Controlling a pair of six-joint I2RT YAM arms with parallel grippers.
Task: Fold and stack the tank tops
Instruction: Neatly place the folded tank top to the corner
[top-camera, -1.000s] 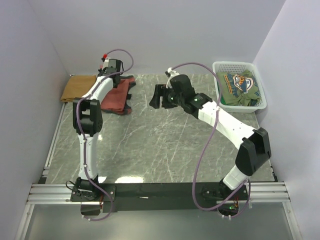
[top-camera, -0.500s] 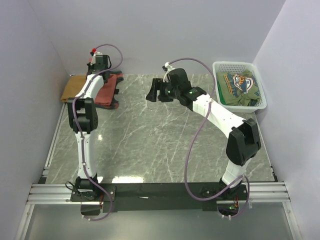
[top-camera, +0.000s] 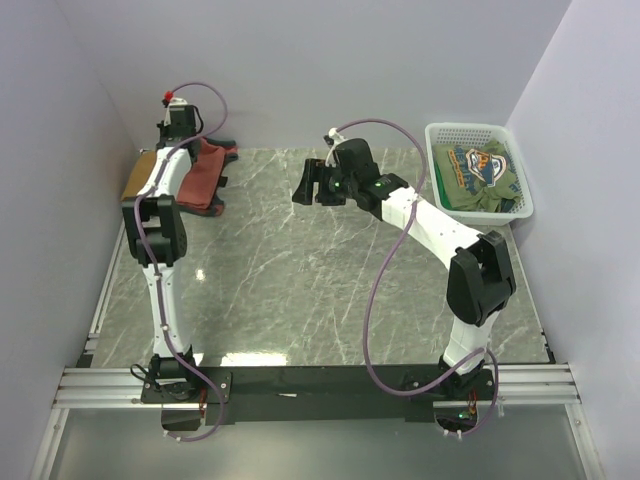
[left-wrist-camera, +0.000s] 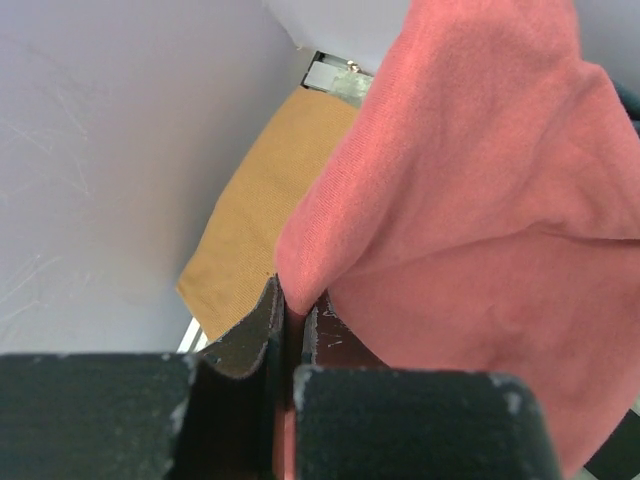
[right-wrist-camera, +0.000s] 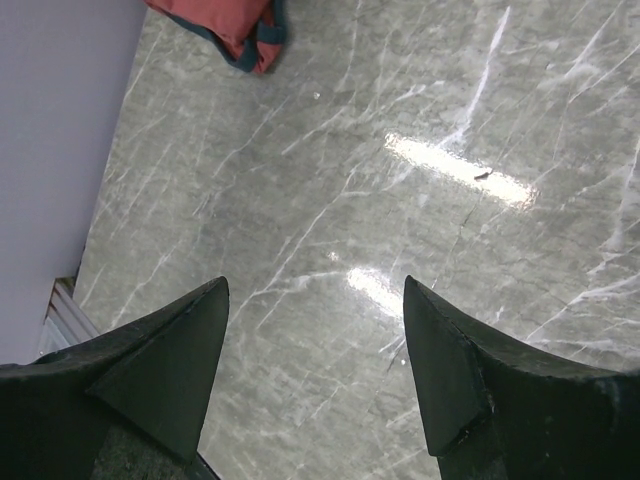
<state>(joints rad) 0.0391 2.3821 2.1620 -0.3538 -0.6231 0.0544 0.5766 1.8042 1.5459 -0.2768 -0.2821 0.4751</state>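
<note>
The rust-red tank top (top-camera: 200, 178) with dark trim lies bunched at the table's far left, one edge lifted. My left gripper (top-camera: 192, 148) is shut on that edge; in the left wrist view the red cloth (left-wrist-camera: 480, 200) is pinched between the jaws of the left gripper (left-wrist-camera: 295, 298). The folded tan tank top (left-wrist-camera: 265, 200) lies just beyond, against the left wall, and from above only its strip (top-camera: 135, 178) shows past the arm. My right gripper (top-camera: 306, 186) hangs open over the bare table at back centre (right-wrist-camera: 315, 290), with the red top's corner (right-wrist-camera: 225, 25) off to its left.
A white mesh basket (top-camera: 478, 130) stands at the back right with a green printed shirt (top-camera: 480, 172) in it. The left and back walls hem in the tan top. Grey marble table (top-camera: 320, 270) spreads between the arms.
My left gripper has carried the red tank top's edge left and back, towards the tan one. The right gripper shifted slightly left and back, then held still, open.
</note>
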